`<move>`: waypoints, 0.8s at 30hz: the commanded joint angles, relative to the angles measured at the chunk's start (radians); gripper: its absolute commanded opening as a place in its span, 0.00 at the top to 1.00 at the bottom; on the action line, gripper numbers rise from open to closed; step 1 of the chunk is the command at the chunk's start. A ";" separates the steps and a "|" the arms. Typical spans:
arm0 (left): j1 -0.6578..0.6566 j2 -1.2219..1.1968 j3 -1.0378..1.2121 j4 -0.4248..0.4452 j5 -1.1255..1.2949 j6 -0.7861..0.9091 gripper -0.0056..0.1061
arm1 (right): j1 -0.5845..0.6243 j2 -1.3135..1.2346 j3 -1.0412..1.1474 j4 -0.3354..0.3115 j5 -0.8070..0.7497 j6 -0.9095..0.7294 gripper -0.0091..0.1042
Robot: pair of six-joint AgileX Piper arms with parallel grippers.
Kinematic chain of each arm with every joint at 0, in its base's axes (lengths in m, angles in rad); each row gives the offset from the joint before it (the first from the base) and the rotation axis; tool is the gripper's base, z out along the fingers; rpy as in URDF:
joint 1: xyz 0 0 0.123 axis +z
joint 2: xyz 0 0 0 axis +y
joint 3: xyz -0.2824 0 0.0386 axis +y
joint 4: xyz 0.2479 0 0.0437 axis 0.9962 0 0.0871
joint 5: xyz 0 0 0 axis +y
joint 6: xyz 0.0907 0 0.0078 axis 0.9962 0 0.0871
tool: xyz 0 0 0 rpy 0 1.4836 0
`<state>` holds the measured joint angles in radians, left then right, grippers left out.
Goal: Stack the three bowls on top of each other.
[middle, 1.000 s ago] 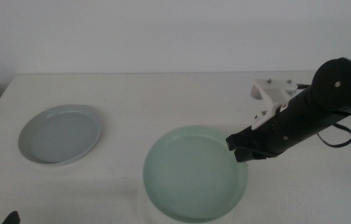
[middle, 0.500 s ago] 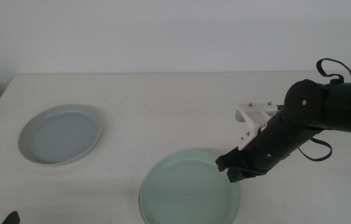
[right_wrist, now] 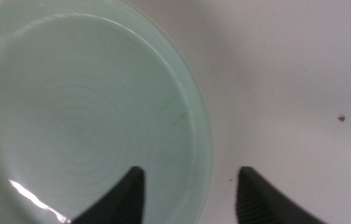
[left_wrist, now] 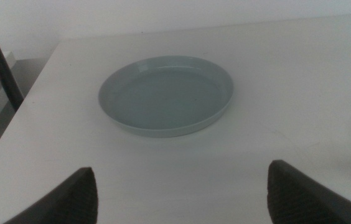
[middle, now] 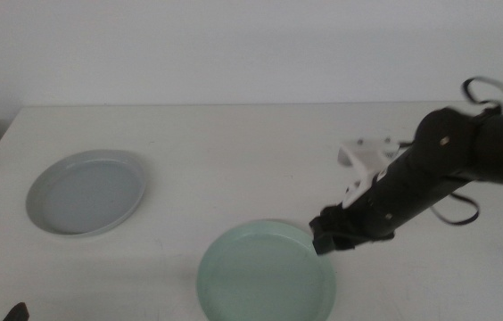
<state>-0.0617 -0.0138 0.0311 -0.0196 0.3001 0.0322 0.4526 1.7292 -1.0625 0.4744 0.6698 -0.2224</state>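
Right claw (middle: 325, 239) sits at the right rim of the mint green bowl (middle: 265, 275), near edge of the desk (middle: 234, 169). Wrist cam shows its jaws straddling that rim with a gap either side, so I'd call it released. If there's a cream bowl under the green one, I can't see it. Best move, I reckon: back straight out, no nudging the rim. Grey-blue bowl (middle: 86, 192) waits far left, well apart. Left claw (left_wrist: 178, 190) hangs open facing it.
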 commanded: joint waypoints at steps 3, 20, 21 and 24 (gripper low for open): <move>0.001 -0.013 -0.005 0.000 -0.079 -0.008 0.01 | -0.001 -0.213 -0.026 0.009 0.030 -0.061 0.45; 0.001 -0.013 -0.005 0.000 -0.079 -0.008 0.01 | -0.009 -0.998 0.072 -0.163 0.171 -0.019 0.46; 0.001 -0.013 -0.005 0.000 -0.079 -0.008 0.01 | -0.009 -1.037 0.090 -0.168 0.171 -0.019 0.46; 0.001 -0.013 -0.005 0.000 -0.079 -0.008 0.01 | -0.009 -1.124 0.130 -0.172 0.168 -0.018 0.46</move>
<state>-0.0617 -0.0138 0.0311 -0.0196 0.3001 0.0322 0.4508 0.6390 -0.9270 0.3038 0.8982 -0.2392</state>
